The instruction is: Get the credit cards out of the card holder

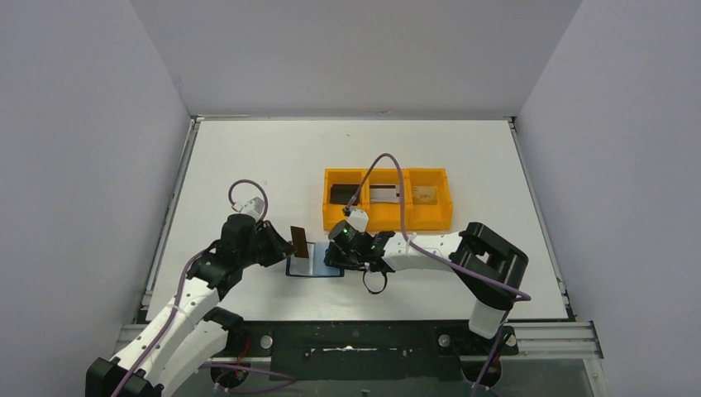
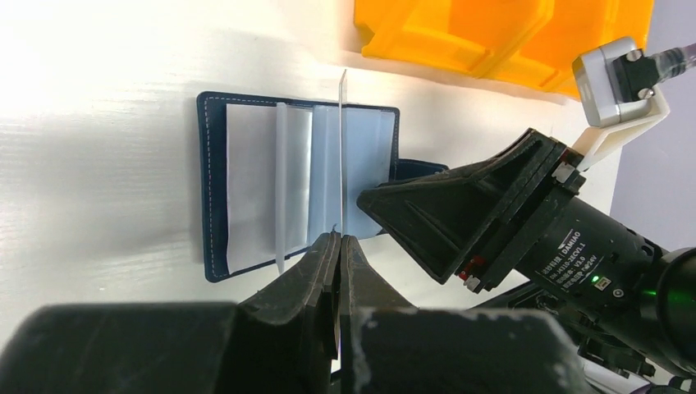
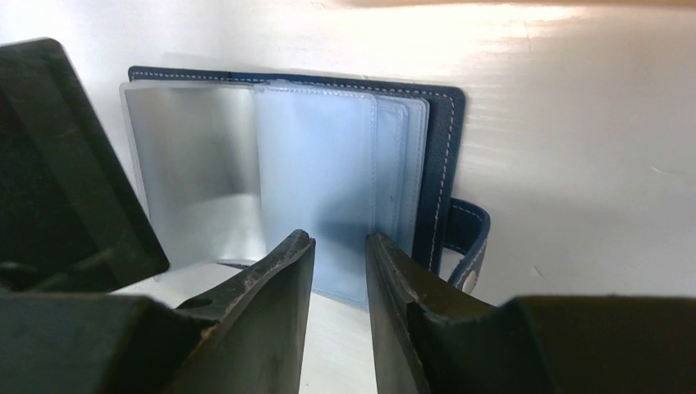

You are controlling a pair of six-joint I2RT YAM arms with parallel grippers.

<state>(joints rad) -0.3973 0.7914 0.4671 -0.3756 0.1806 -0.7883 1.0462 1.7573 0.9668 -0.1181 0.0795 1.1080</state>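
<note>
step: left arm is lifting one credit card (image 2: 341,139) away from the card holder (image 2: 246,180); judging it free or almost free of the sleeves.
left gripper (image 2: 338,246): pinching fully shut on the card's near end; card is standing on edge over the open pages.
right gripper (image 3: 338,254): jaws partly apart with nothing between them; tips are sitting low at the right page of clear sleeves, and contact cannot be told.
card holder: lying open on the white table (image 1: 248,165), just near of the orange tray (image 1: 387,222), between the two grippers.
tray: holding a black card (image 1: 343,194), a silver card (image 1: 387,194) and a gold-tan card (image 1: 425,195), one per compartment.
doing it well: pulling straight along the sleeve line, gripping firmly, steadying the wallet with the right fingers.
risk: wallet dragging along, or the thin card twisting in the pinch.
</note>
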